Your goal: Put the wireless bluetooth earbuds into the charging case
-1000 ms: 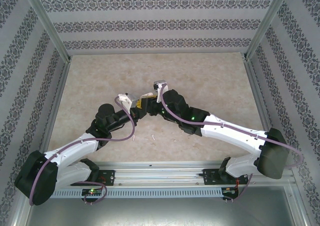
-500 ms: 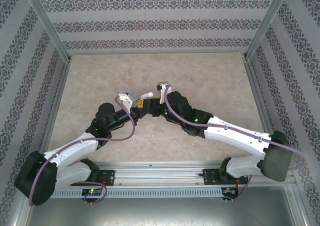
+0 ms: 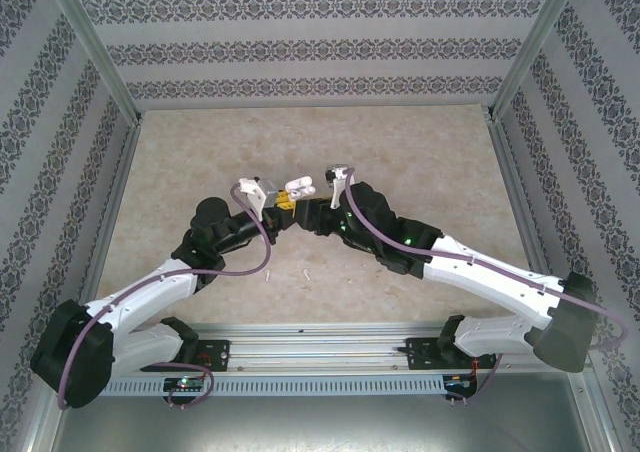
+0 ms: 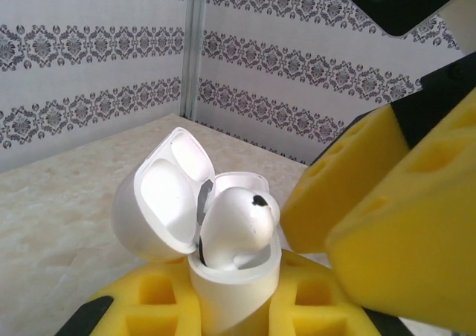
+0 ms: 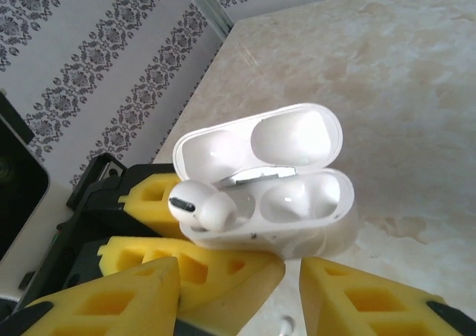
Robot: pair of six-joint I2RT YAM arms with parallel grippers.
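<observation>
Charging case [image 4: 234,284]: lid open, base pinched between left fingers [image 4: 152,306].
Right fingers [image 5: 119,299]: now spread and empty, drawn back from case over last second. Reads as release made.
One earbud [image 5: 199,206] left standing in case socket, head proud of case rim. Likely not fully seated.
Neighbouring socket in case bare.
Two loose earbuds [image 3: 268,272] on counter [image 3: 420,162], on arm-base side of case.
Next, probably: press home, then fetch second.

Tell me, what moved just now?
The right hand opened and backed off to the right, uncovering the open case with an earbud in it. The left hand still holds the case; two earbuds on the table stayed put.
</observation>
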